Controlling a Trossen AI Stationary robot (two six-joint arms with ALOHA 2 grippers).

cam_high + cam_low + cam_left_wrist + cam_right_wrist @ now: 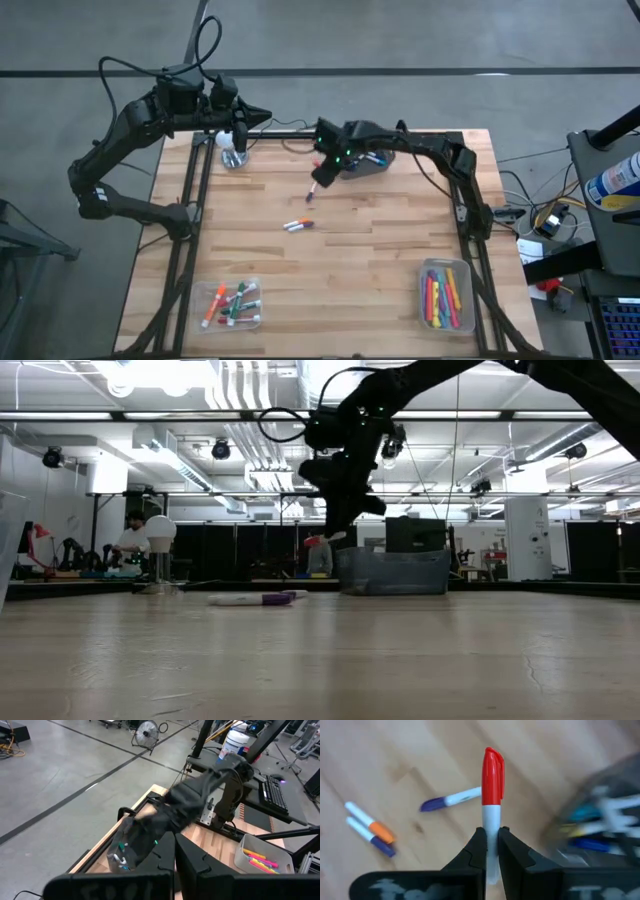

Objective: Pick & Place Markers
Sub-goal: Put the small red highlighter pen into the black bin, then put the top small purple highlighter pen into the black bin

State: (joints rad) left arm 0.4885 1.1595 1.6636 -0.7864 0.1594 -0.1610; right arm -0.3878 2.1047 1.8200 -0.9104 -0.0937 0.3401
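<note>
1. The right gripper (491,851) is up in the air over the far middle of the table (360,270). Its two fingers are squeezed tight on a red-capped marker (492,795).
2. That marker has a red cap and a white body. It pokes out past the fingertips, and it does not touch the wood.
3. Just to the right of this gripper sits a dark bin (393,572), near the far edge of the table. There may be some blue markers inside it, but that part is too blurry to be sure.
4. On the wood below lies a purple-capped marker (451,800), all by itself.
5. Near the middle of the table lie two more markers (369,828), side by side and touching. One has an orange cap and one has a purple cap.
6. A clear tray (232,304) sits at the near left corner. It holds orange, green and red markers.
7. Another clear tray (446,296) sits at the near right corner. It holds a bunch of pink, yellow and other bright markers.
8. The left gripper (262,117) waits at the far left corner of the table. Its fingers are closed and hold nothing.
</note>
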